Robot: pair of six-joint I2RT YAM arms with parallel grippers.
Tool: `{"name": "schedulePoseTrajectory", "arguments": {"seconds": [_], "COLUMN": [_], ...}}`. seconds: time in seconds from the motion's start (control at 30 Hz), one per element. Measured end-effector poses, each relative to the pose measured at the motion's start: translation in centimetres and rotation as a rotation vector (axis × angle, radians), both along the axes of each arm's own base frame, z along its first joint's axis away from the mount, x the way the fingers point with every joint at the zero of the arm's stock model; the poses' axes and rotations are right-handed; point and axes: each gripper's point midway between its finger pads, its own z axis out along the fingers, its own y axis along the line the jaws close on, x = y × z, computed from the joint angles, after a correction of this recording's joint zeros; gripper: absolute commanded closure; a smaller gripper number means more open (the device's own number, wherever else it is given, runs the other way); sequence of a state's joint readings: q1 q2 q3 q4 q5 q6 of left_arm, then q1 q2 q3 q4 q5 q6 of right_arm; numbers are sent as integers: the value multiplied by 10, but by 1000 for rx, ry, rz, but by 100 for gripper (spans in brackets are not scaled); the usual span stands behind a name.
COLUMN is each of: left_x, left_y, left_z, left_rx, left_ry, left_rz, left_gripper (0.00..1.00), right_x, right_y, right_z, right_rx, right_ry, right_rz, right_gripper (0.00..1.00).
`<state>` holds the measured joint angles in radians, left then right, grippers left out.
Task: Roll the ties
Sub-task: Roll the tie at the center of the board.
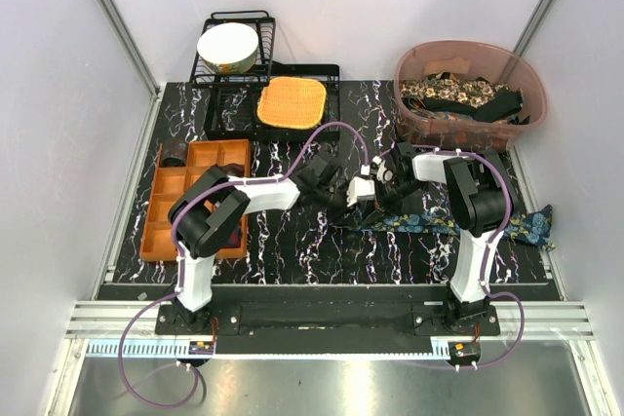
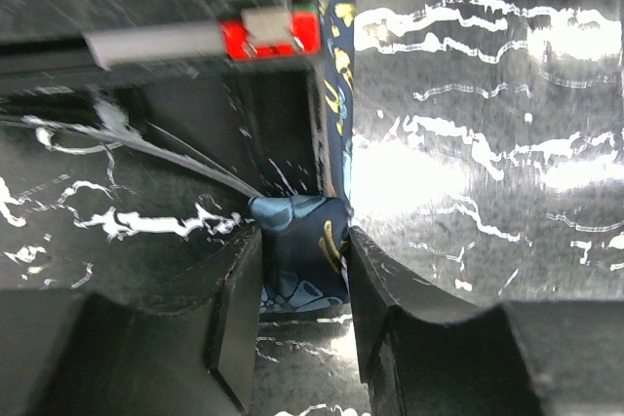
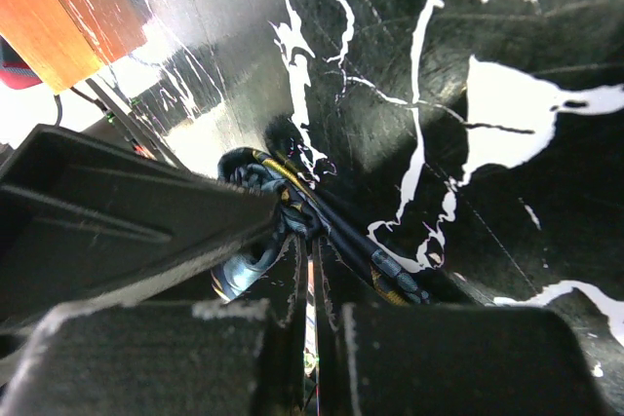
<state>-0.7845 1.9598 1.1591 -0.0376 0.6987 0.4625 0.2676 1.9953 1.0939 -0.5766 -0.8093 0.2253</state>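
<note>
Left wrist view showed the left gripper (image 2: 302, 241) partly closed, squeezing the bunched end of the long dark blue cloth tie with blue and yellow shapes (image 2: 336, 94) between both fingers. The rest of the tie lay flat on the black table with white marble lines (image 2: 487, 163). In the right wrist view, the right gripper (image 3: 306, 260) was squeezed tight, pinching the same tie at its tips.
</note>
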Motion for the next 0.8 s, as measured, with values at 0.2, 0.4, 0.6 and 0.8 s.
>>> {"name": "schedulePoseTrajectory", "arguments": {"seconds": [0.2,0.4,0.6,0.8], "left_x": [-3,-4,-5,-4], "left_y": [4,3,3,0], "left_z": [-6,-8,-9,-8], "left_rx": [27,38,42,32], "left_ry": [-17,-18,-4,10], "left_rz": [-20,-19,-9,12], "left_gripper": [59,53,56,56], "right_x": [0,0,0,0], "right_y": [0,0,0,0], "right_z": [0,0,0,0], "right_rx": [1,3,4,4], "right_ry": [0,1,3,3], "right_rz": [0,0,0,0], "right_gripper": [100,100,100,100]}}
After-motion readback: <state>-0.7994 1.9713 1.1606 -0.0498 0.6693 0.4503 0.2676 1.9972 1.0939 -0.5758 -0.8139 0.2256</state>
